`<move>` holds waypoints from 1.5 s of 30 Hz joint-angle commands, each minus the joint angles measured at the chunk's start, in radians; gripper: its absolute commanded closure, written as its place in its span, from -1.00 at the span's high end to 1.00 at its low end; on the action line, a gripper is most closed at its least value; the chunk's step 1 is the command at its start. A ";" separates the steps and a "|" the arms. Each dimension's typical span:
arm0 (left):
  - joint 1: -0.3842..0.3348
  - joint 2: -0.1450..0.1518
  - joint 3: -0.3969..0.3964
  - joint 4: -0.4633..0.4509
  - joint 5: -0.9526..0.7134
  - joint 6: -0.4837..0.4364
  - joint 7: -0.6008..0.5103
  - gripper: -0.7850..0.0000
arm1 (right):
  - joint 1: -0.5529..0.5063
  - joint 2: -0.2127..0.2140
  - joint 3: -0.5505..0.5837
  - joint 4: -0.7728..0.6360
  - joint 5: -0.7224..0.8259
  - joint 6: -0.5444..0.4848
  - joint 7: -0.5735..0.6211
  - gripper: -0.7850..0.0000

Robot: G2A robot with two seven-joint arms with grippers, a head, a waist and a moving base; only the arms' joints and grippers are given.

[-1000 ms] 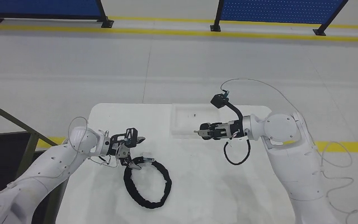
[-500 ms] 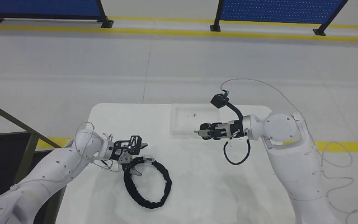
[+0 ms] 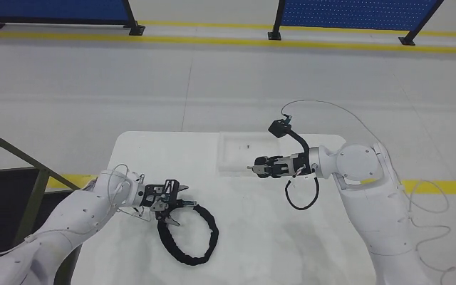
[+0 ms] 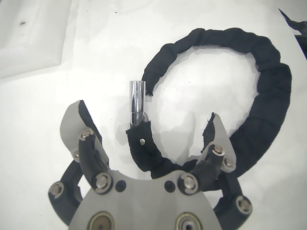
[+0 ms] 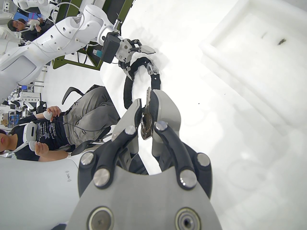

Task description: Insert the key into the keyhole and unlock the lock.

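The lock is a black fabric-sleeved loop (image 3: pixel 189 239) lying on the white table (image 3: pixel 285 235), with a shiny metal cylinder (image 4: pixel 136 102) joining its two ends. My left gripper (image 4: pixel 146 114) stands open, its jaws straddling the sleeve end just behind the cylinder without touching it; it sits at the loop's back-left end (image 3: pixel 174 210). My right gripper (image 5: pixel 146 101) is shut on the key (image 5: pixel 147 111), whose blade sticks out past the fingertips. That gripper (image 3: pixel 255 168) hovers over the table's middle back, well apart from the lock (image 5: pixel 141 77).
A shallow white foam tray (image 3: pixel 242 151) lies at the table's back middle, close behind the right gripper; its corner (image 4: pixel 31 32) is also near the lock. The table's left edge (image 3: pixel 107 171) is close to the left arm. Bare table stretches front right.
The left gripper has come down and forward onto the loop's end, its open jaws now around the sleeve by the cylinder. The right arm with the key has not moved.
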 commanded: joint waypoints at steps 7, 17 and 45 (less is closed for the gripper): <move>-0.003 -0.056 0.000 0.068 0.038 0.016 0.026 0.51 | 0.000 0.000 0.000 0.000 0.000 0.000 0.000 -1.00; -0.004 -0.098 0.000 0.152 0.098 0.031 0.069 -0.83 | 0.000 0.000 0.000 0.000 0.000 0.000 0.000 -1.00; 0.010 -0.053 -0.008 0.012 -0.154 0.078 0.116 -1.00 | 0.000 0.000 0.000 0.000 0.000 0.000 0.000 -1.00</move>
